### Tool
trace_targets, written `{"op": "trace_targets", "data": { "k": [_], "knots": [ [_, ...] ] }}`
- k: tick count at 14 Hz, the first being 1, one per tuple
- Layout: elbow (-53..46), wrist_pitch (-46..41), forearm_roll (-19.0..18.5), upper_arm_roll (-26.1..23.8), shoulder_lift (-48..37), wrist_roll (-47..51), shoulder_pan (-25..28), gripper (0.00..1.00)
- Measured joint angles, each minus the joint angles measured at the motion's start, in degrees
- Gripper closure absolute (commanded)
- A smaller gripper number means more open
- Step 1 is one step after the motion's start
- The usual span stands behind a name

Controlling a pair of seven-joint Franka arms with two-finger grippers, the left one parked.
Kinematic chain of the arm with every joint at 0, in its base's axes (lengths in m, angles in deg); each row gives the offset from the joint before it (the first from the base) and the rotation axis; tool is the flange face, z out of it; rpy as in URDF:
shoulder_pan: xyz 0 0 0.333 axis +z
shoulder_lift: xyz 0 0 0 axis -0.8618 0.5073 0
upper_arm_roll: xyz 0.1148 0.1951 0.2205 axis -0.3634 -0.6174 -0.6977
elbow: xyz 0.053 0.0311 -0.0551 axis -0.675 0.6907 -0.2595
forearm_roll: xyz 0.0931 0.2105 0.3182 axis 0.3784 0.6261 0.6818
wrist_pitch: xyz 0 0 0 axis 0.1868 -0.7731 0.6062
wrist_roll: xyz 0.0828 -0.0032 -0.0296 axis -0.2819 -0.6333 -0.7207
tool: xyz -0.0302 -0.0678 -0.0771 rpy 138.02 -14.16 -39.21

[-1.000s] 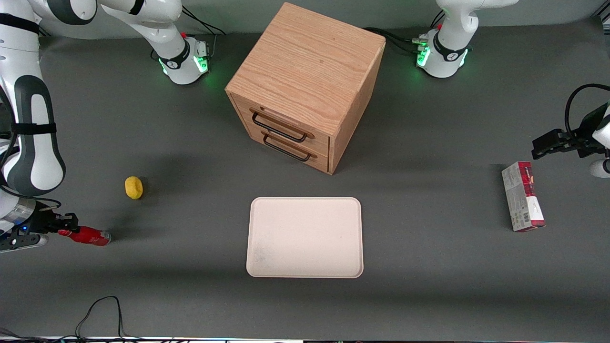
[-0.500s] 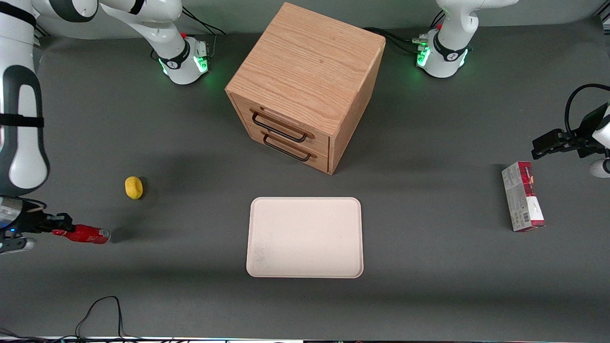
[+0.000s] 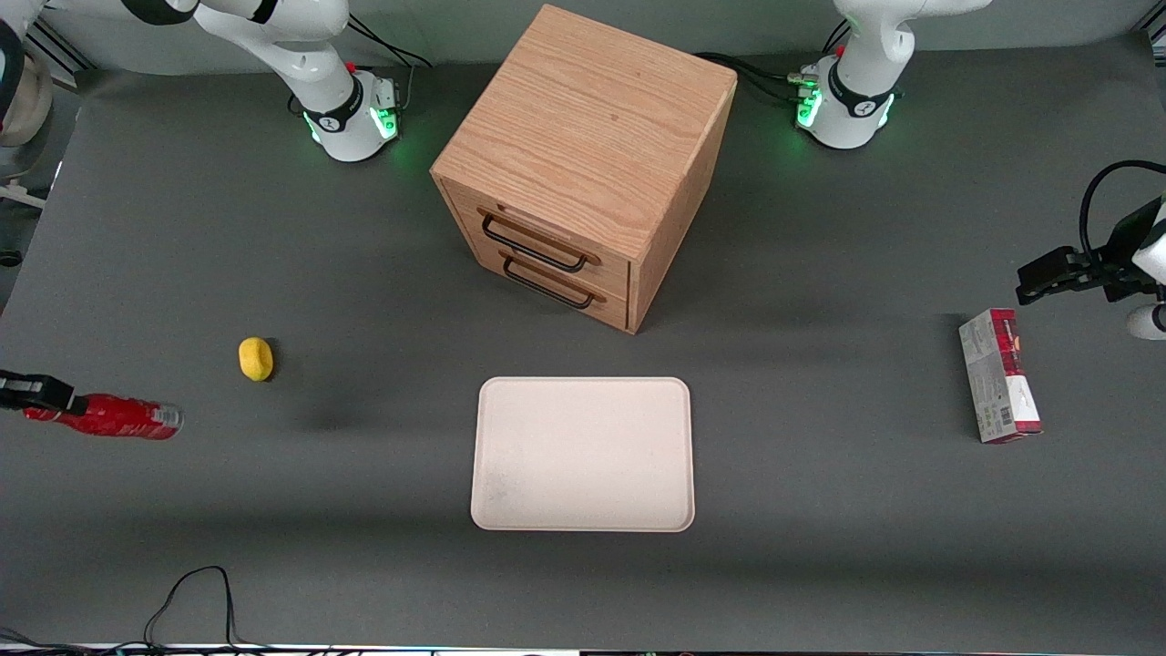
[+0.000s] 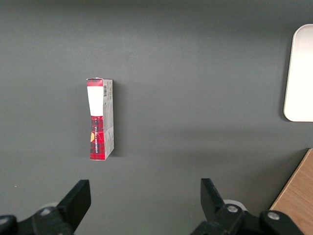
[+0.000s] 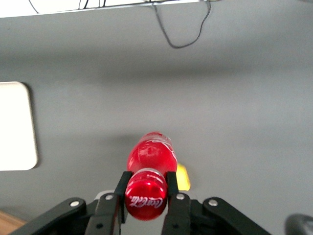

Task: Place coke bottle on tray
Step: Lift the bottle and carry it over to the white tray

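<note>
Toward the working arm's end of the worktop (image 3: 364, 565), the claw (image 5: 145, 192), clamped on the bottle's (image 3: 105, 417) neck, had carried it higher since earlier, well apart from the tray (image 3: 583, 453).

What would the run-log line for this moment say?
phase: carry | gripper: shut on coke bottle at its cap end, lifted off table, working arm's end | tray: bare | lemon: on table

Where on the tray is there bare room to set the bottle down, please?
The whole tray is bare, bordered by the wooden cabinet farther from the camera and open mat elsewhere. The gripper, shut on the coke bottle, hangs at the working arm's end near the lemon.
</note>
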Motion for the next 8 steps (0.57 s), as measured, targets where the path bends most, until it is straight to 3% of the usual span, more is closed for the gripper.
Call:
{"op": "trace_targets", "data": {
  "k": [5, 8],
  "knots": [
    [-3.1, -3.7, -12.3, -23.4, 0.1, 27.5, 1.0, 1.00],
    [-3.1, -2.6, -14.4, -31.4, 0.1, 35.6, 2.0, 1.00]
  ]
}}
